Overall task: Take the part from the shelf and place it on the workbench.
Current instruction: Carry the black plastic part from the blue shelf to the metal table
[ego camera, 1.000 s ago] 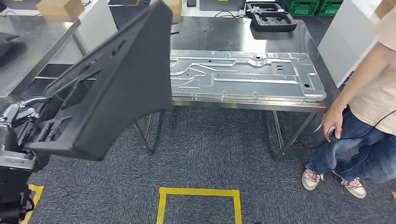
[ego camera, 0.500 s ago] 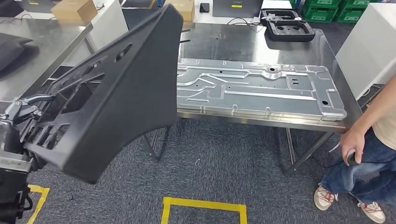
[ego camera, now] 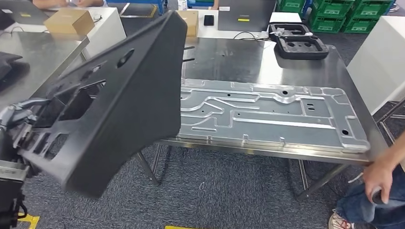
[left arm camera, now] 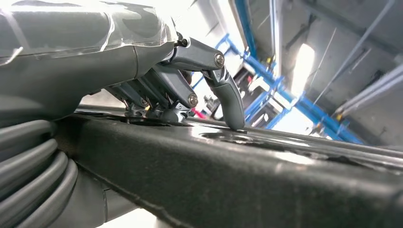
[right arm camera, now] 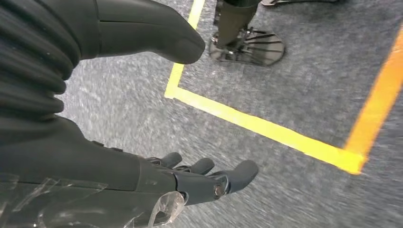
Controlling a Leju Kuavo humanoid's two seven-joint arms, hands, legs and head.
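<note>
One black part (ego camera: pixel 119 105), two foam trays (ego camera: pixel 298 40)

Head view. The part (ego camera: pixel 114 100) stands tilted at the left foreground, held at its lower left edge by the left hand (ego camera: pixel 19 121), and overlaps the left end of the tabletop (ego camera: pixel 229 57). A metal panel (ego camera: pixel 272 112) lies flat along the tabletop's near edge. Two foam trays (ego camera: pixel 298 40) sit stacked at the far right corner of the tabletop. Behind the tabletop lie a laptop (ego camera: pixel 246 14) and a box (ego camera: pixel 191 21). A second tabletop (ego camera: pixel 33 57) stands to the left, with a carton (ego camera: pixel 67 20) behind it. Crates (ego camera: pixel 353 9) stand at the far right. A person's hand (ego camera: pixel 379 179) hangs at the near right, beside the tabletop corner. Right wrist view: the right hand (right arm camera: pixel 142 175) hangs over the floor (right arm camera: pixel 294 95), fingers apart, near floor tape (right arm camera: pixel 266 128).
</note>
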